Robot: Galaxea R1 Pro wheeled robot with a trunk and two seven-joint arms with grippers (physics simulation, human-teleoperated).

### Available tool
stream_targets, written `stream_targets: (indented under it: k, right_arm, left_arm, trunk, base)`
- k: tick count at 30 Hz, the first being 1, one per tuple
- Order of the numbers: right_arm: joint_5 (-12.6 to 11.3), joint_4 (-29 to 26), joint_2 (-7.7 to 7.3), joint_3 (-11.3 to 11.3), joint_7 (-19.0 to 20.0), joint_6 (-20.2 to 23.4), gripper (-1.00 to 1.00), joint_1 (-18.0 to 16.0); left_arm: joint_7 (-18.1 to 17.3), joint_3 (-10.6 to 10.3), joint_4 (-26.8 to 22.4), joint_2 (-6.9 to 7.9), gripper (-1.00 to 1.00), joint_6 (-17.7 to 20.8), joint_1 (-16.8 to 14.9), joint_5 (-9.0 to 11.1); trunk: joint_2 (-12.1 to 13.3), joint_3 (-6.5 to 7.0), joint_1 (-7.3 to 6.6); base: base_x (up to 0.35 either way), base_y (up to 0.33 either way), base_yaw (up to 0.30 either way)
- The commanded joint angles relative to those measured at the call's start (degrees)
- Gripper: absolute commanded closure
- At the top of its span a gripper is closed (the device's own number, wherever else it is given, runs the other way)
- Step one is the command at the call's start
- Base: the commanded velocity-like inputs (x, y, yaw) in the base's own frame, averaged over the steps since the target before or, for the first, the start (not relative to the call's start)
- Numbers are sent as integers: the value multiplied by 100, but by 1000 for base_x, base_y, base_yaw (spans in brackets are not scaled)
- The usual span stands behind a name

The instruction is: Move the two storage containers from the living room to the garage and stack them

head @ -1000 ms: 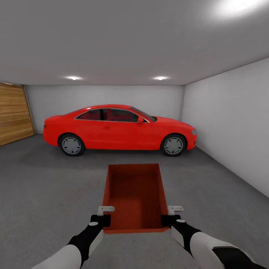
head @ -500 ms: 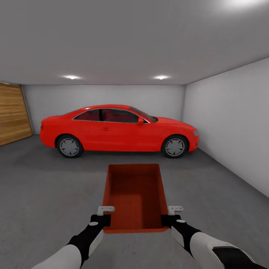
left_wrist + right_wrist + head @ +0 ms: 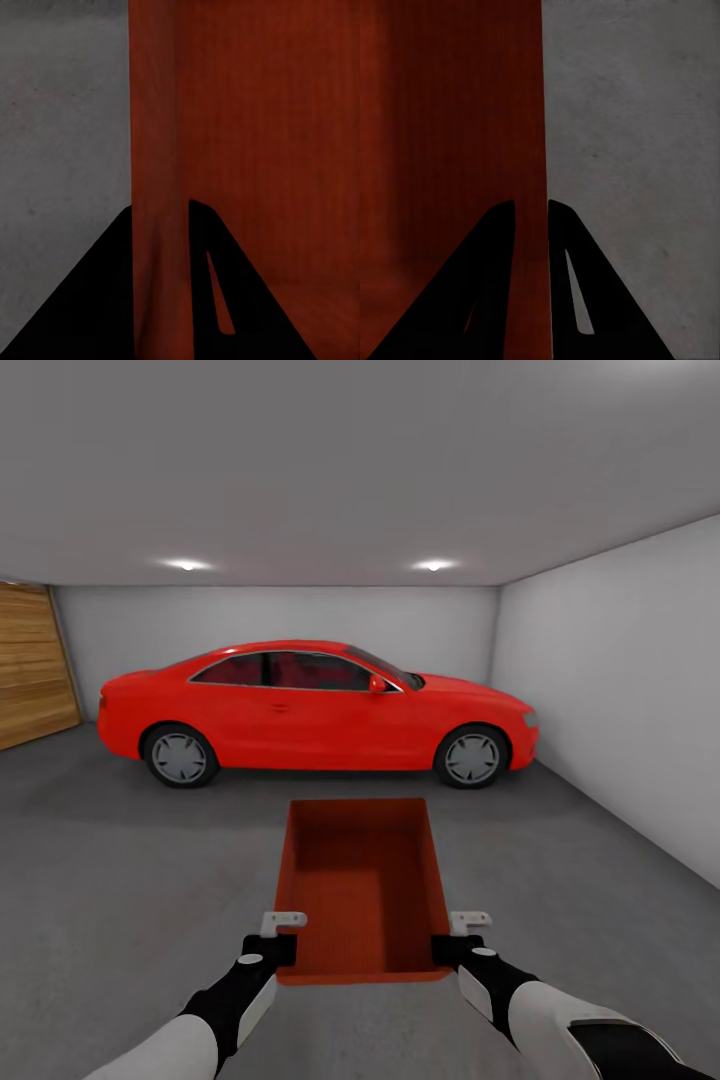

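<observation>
Both grippers are clamped on one storage container [image 3: 362,885], each pinching a side wall near the corner closest to the robot: left gripper [image 3: 283,938] at about 7 o'clock of the bin, right gripper [image 3: 455,938] at about 5 o'clock. In the left wrist view the dark fingers [image 3: 202,285] straddle the orange-red wall [image 3: 157,150], one inside and one outside; the right wrist view shows the same arrangement, fingers [image 3: 562,285] on either side of the wall's edge [image 3: 544,112]. A two-sided hold of this kind appears chosen to keep the open bin level and centred ahead of the trunk during carrying.

Setting: the garage, with grey concrete floor [image 3: 120,880] beneath the bin, a red car [image 3: 315,705] parked across at 12 o'clock, a white wall [image 3: 620,690] at 3 o'clock and a wooden panelled door [image 3: 35,665] at 9 to 10 o'clock. The bin hangs above the floor. Judged stage: container brought in, still being carried towards the car.
</observation>
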Motion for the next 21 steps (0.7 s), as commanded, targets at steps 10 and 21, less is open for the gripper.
stream_targets:
  k: [10,21]
  right_arm:
    - [-47,21,-19,-118,-112,-5,100,0]
    - [-47,21,1,-120,-233,18,100,0]
  left_arm:
    - [90,99,-34,8,100,27,-4,-80]
    - [90,99,-34,8,100,28,-4,-80]
  trunk:
    - [-4,0,5]
    - [-4,31,5]
  base:
    - [321,0,-10]
    - [321,0,-255]
